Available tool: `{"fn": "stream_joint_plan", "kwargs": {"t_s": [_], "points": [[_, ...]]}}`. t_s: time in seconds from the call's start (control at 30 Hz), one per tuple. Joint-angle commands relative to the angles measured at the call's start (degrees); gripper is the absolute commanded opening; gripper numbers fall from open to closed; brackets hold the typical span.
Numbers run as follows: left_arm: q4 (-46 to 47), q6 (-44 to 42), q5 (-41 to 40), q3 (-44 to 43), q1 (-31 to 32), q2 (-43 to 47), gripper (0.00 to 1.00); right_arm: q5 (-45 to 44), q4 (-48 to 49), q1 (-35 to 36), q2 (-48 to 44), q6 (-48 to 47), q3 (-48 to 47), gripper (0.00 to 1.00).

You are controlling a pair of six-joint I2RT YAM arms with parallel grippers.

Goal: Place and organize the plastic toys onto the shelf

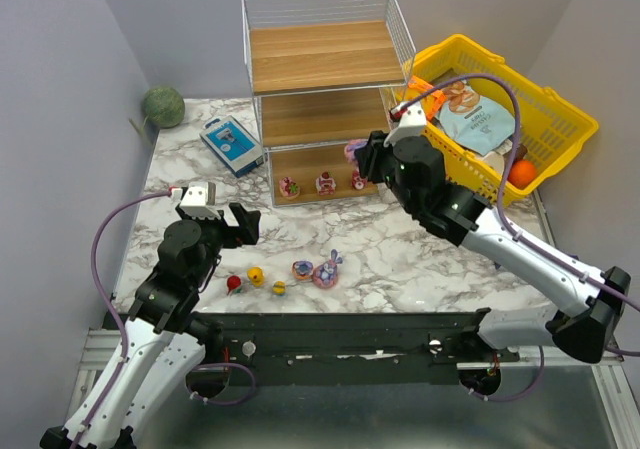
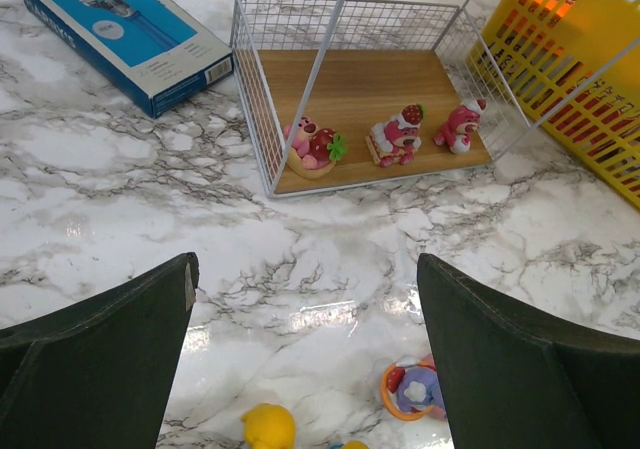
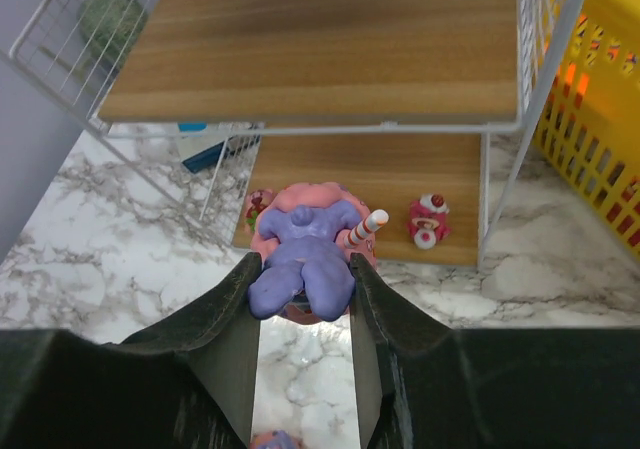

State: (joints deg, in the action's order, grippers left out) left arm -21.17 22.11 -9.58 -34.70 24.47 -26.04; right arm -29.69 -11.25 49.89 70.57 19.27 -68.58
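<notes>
The right hand (image 3: 305, 261) squeezes a purple toy (image 3: 310, 224) on a pink base between its two fingers. It holds the toy up off the desk (image 1: 400, 249), just in front of the bottom board of the shelf (image 1: 320, 54). Past its fingertips, three pink-red cake toys (image 2: 395, 136) stand in a row on that board. A yellow basket (image 1: 545, 89) sits off to its right.

The left hand (image 2: 305, 269) is wide open and holds nothing. Just under it on the desk are a yellow toy (image 2: 268, 426) and a little purple toy (image 2: 412, 389) in an orange ring. Further ahead of it, to the left, lies a blue-white box (image 2: 130, 39).
</notes>
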Motion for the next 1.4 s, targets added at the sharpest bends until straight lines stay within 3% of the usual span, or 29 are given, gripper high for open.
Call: {"fn": "stream_joint_plan", "kwargs": {"t_s": [0.0,0.53,1.37], "points": [[-0.28,-0.75,-0.79,-0.37,-0.30,-0.06,0.99,2.27,-3.52,-3.47,4.84,-4.59,-8.30,0.01],[-0.28,-0.93,-0.96,-0.46,-0.30,-0.94,0.99,3.24,-5.89,-8.05,17.76,-8.19,-23.18,0.01],[-0.36,-1.01,-1.14,-0.46,-0.21,-1.03,0.99,-6.78,-4.84,-8.05,23.74,-5.82,-23.88,0.01]]}}
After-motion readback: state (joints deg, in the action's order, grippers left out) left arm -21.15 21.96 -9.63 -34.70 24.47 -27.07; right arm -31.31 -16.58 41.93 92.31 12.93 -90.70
